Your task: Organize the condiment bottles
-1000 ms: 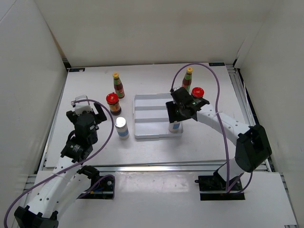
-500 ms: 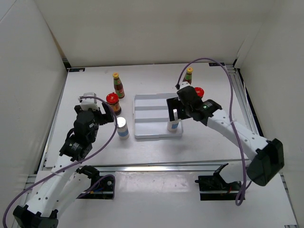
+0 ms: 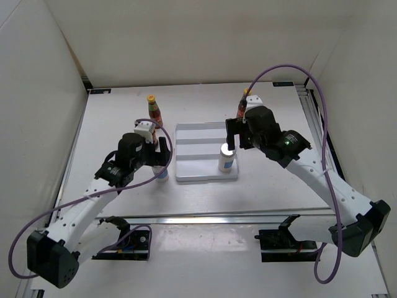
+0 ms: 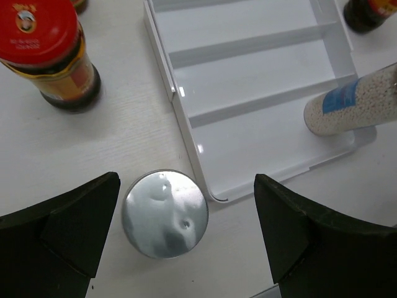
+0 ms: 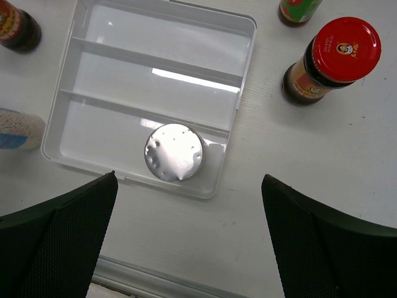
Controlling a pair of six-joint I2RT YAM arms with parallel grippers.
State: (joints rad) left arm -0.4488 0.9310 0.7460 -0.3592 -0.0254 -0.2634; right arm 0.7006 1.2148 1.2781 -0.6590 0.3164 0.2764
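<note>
one of six placed: a white shaker (image 5: 175, 152) stands in the near compartment of the tray (image 3: 198, 133). right gripper (image 5: 189, 220) hangs above it, jaws wide, empty. left gripper (image 4: 186, 233), jaws wide and empty, hangs over the second shaker (image 4: 164, 214), just left of the tray. five remain outside. only my wrist views show the red-lidded jars (image 4: 48, 56) (image 5: 332, 62); the arms hide them from above.

The tray (image 5: 161, 43): two far compartments lay bare, open from above; the near compartment was blocked toward its right end by a shaker (image 5: 175, 152), left part free. A second shaker (image 4: 165, 213) stood on the tabletop (image 4: 93, 149) just beside the tray's near-left corner; the left gripper (image 4: 186, 186) jaws straddled it wide, room either side. A red-lidded jar (image 4: 46, 56) stood beyond, apart. A second jar (image 5: 332, 59) and slim bottle (image 5: 298, 9) crowded the tray's far-right side; tabletop nearer was bare.
</note>
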